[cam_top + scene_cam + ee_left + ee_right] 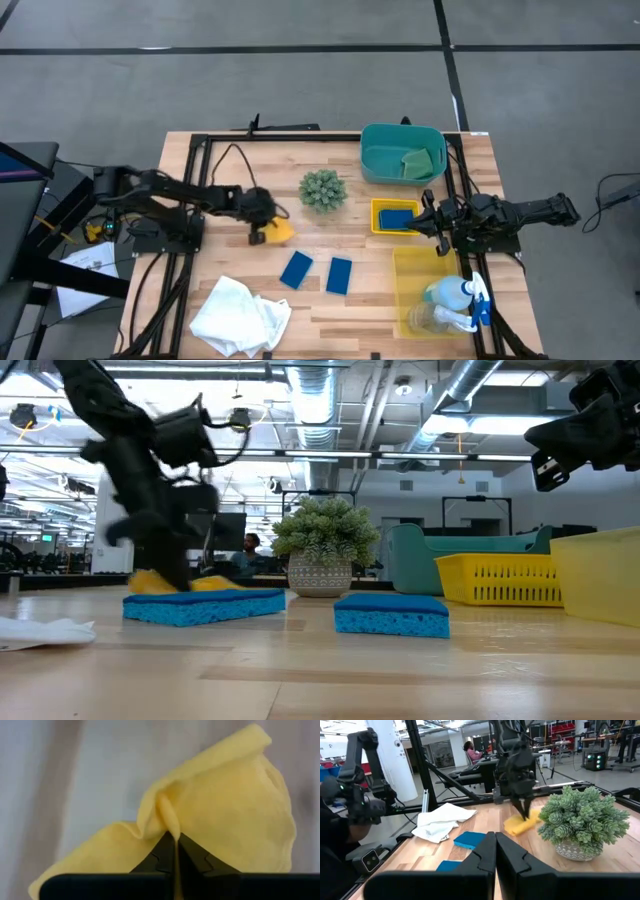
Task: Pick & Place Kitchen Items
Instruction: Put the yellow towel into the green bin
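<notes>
Left gripper: I have the left gripper (268, 234) left of centre in the high view, its fingers pinched shut on the yellow cloth (279, 232); in the left wrist view the soft yellow cloth (220, 815) folds up where the fingertips (165, 845) meet, so I judge the grip is on an edge.
Why held so: pinching an edge looks to me like the way to lift a limp, flat thing off the table (350, 310).
Yellow cloth position: it lies just left of the plant ball (322, 190), under and to the right of the gripper.
Right gripper: the right gripper (428, 215) waits closed and empty at centre right, beside the small yellow bin (378, 225).
Other items: two blue sponges (297, 269) lie low centre; the white cloth (238, 315) lower left; the spray bottle (455, 293) lower right.
</notes>
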You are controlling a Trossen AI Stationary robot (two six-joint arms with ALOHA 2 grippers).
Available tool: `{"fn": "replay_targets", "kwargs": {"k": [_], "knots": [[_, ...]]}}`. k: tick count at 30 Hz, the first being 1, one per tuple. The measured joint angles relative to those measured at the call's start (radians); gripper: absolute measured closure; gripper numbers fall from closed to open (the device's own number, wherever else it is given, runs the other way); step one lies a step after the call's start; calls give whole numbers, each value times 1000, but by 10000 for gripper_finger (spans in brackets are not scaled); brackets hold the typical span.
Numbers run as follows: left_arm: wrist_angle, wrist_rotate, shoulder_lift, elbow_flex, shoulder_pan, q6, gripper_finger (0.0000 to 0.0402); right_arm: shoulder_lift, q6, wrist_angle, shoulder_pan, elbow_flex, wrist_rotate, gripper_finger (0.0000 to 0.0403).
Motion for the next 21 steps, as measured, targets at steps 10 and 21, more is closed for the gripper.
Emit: {"fn": "replay_targets", "kwargs": {"k": [10,21], "knots": [[-78,-15,-412,-102,-179,-20,401,0,3,0,0,0,0,403],[172,-29,-576,-113,-307,113,401,0,7,1,0,0,3,403]]}}
